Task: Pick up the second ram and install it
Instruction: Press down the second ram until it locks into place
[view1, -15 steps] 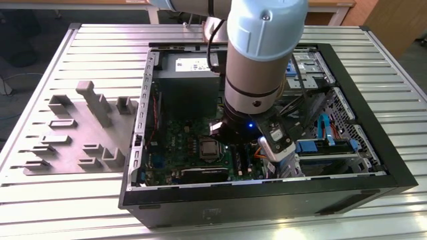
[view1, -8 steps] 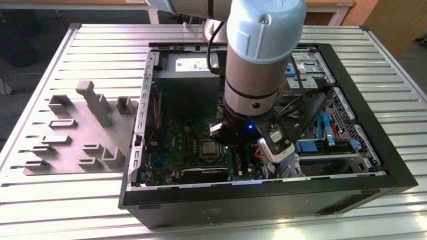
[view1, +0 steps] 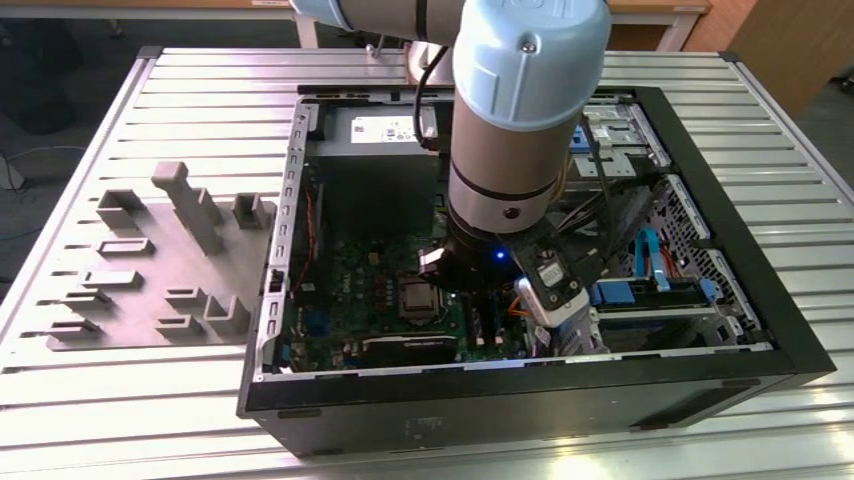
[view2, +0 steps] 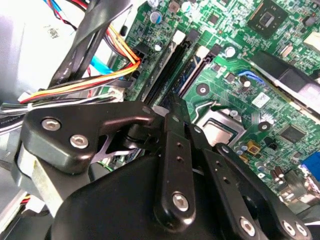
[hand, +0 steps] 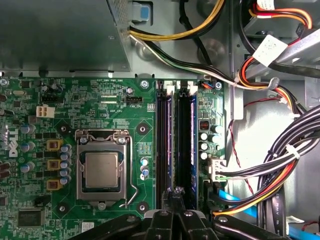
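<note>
the arm stood low inside the open computer case, with the gripper directly over the memory slots on the motherboard, beside the processor socket. in the first wrist view two sticks appeared seated side by side in the slots, white latches at their far ends; the one nearer the processor was judged to be the second ram, lying in its slot with the fingertips at or just above its near end. the fingers looked drawn close together, but whether they were pinching the stick's edge, pressing on it or already off it could not be told.

judged as the seating stage of the install. done well, this step called for pressure straight down along the slot line, no sideways lean, and both end latches brought fully upright; the orange and yellow cable bundle ran close by and wanted keeping clear of the fingers.

items not verifiable: the near end of both sticks and the near latches were covered by the gripper body in the first wrist view. in the second wrist view the linkage blocked most of the slots. in the exterior view the arm's wrist hid the fingertips and part of the slots. whether the stick was fully home along its length could not be confirmed. the grey parts tray sat on the table, well apart from the case.
</note>
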